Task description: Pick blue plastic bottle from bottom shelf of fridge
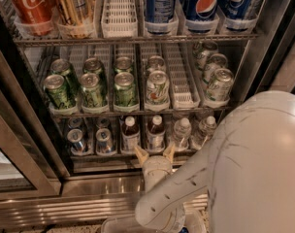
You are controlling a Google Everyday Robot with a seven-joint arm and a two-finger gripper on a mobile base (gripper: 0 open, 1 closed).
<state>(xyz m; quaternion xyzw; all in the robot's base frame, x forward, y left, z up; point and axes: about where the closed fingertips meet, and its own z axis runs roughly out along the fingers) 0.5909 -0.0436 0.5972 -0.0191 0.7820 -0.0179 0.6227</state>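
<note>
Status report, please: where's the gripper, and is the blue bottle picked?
Gripper open, at front edge of bottom shelf. Blue plastic bottle upright just behind it, not gripped. Similar dark bottle left, water bottle right, both close.

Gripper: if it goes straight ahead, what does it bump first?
Probably the right-hand brown bottle on the bottom shelf; the gripper sits just in front, jaws open, though depth is unclear.
</note>
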